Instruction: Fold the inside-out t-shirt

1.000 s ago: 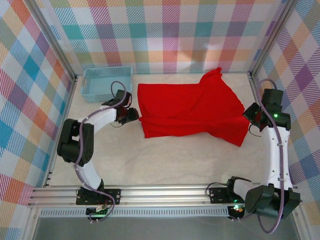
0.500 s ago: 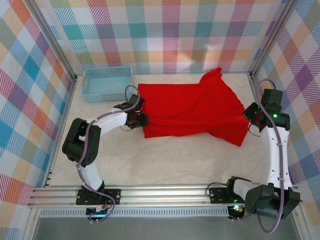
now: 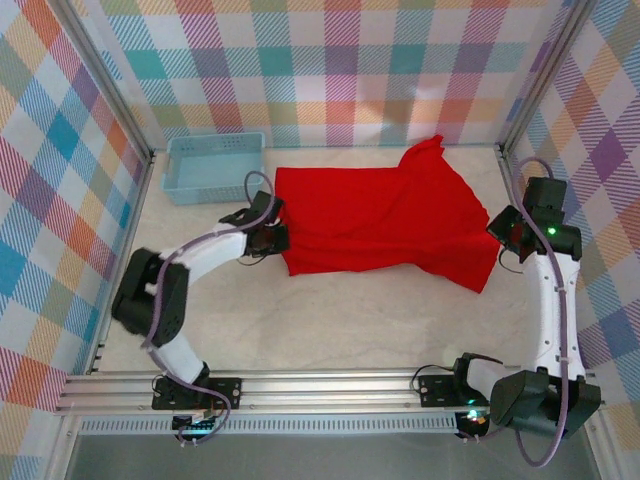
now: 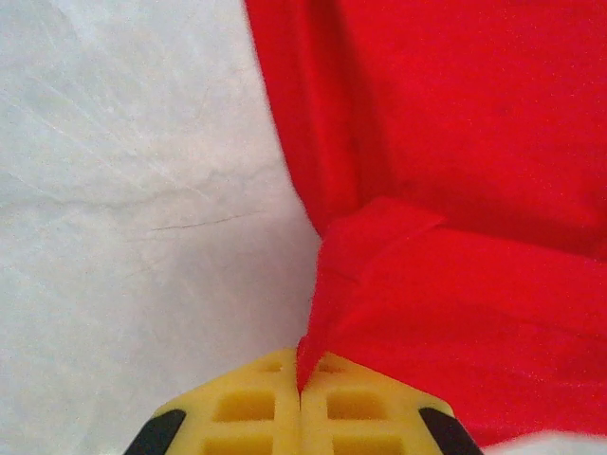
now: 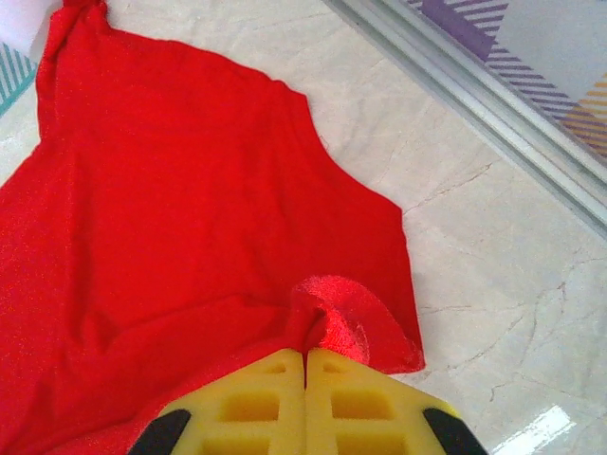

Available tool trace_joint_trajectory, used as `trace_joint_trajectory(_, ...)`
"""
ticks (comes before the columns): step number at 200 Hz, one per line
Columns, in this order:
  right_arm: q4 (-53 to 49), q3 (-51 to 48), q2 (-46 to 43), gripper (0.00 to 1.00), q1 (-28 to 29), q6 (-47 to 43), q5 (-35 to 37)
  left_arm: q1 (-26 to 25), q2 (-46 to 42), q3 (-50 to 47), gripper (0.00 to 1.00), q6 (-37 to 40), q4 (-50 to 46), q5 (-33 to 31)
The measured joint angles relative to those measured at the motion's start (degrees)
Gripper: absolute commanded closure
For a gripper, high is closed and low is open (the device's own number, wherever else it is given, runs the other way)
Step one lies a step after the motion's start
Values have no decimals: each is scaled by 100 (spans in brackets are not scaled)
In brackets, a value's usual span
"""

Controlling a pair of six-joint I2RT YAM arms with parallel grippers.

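Two edges of t-shirt (image 3: 385, 215) pinched: left gripper (image 4: 301, 384) clenched on folded cloth at left side, right gripper (image 5: 305, 365) clenched on bunched cloth at right side. Shirt lies spread on table (image 3: 330, 320). Basket (image 3: 213, 166) near shirt's far-left corner.

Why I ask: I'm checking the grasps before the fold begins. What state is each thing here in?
Plain bright red cloth t-shirt: spread out flat, pinched at two opposite edges.
Light-blue rectangular plastic basket: upright, nothing seen inside, apart from the shirt.
Left arm's yellow-padded tool: shut on the shirt edge nearest it, cloth drawn up into a ridge.
Right arm's yellow-padded tool: shut on a bunched fold of the shirt's opposite edge.
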Motion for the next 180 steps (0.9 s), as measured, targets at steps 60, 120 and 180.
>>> trace_joint_trajectory(60,-468,1156,-688,100,-4,0,400,0,-3348,-1488,100,470,1333,1106)
trace_joint_trajectory(120,-717,1139,-750,100,-4,-2,586,426,-2452,-2026,100,282,1266,1067)
trace_joint_trajectory(180,-835,1139,-804,100,-4,-7,540,476,-3696,-2052,100,118,1226,1390)
